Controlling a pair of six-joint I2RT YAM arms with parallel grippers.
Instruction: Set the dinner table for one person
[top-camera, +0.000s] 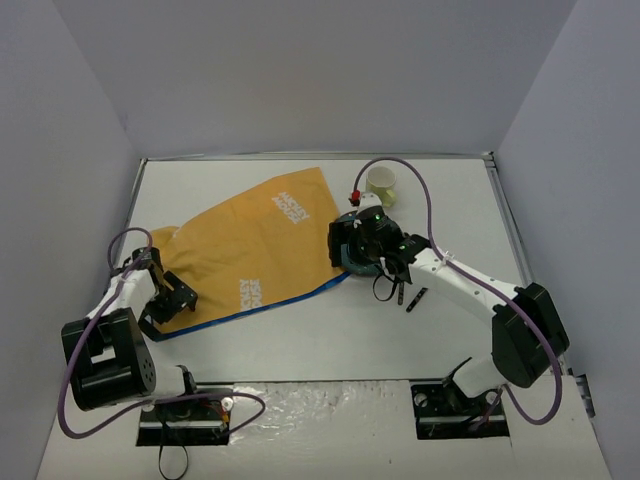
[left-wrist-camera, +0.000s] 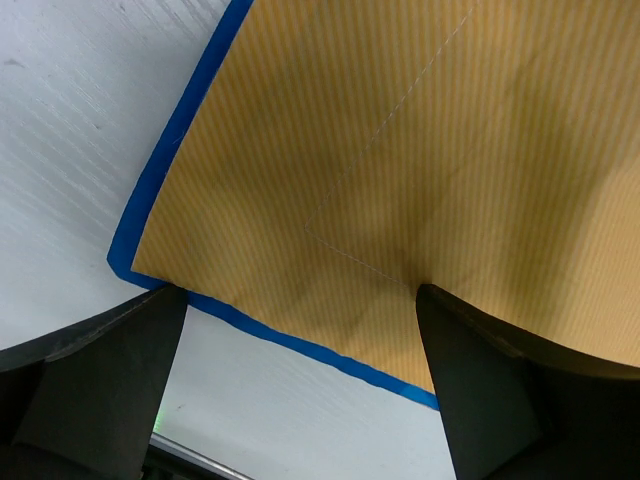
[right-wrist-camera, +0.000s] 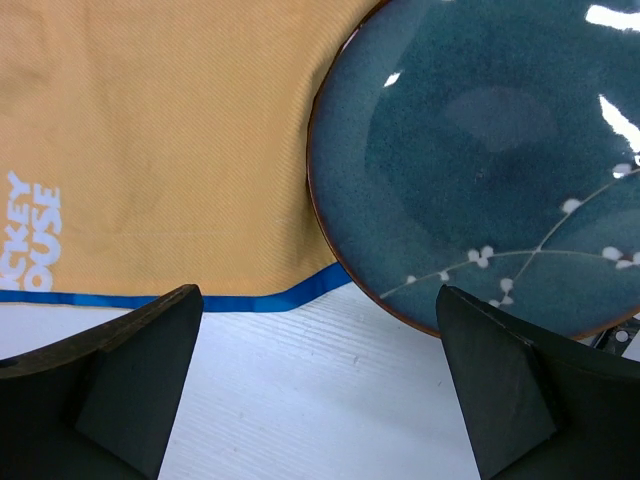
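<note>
The dinner table (top-camera: 300, 340) is a large white tabletop. An orange-yellow placemat (top-camera: 250, 245) with a blue edge and white lettering lies diagonally on it. A dark teal plate (right-wrist-camera: 480, 150) with white blossoms lies with its left rim over the placemat's (right-wrist-camera: 160, 130) right corner. My right gripper (top-camera: 350, 248) hovers open above the plate's near-left rim, in the wrist view (right-wrist-camera: 320, 295) over bare table. My left gripper (top-camera: 172, 300) is open over the placemat's near-left corner (left-wrist-camera: 150, 265), in the wrist view (left-wrist-camera: 300, 297) straddling the blue edge. Both are empty.
A pale cup (top-camera: 381, 182) stands at the back, right of the placemat. A thin black utensil (top-camera: 415, 298) lies on the table right of the plate. Grey walls enclose the table.
</note>
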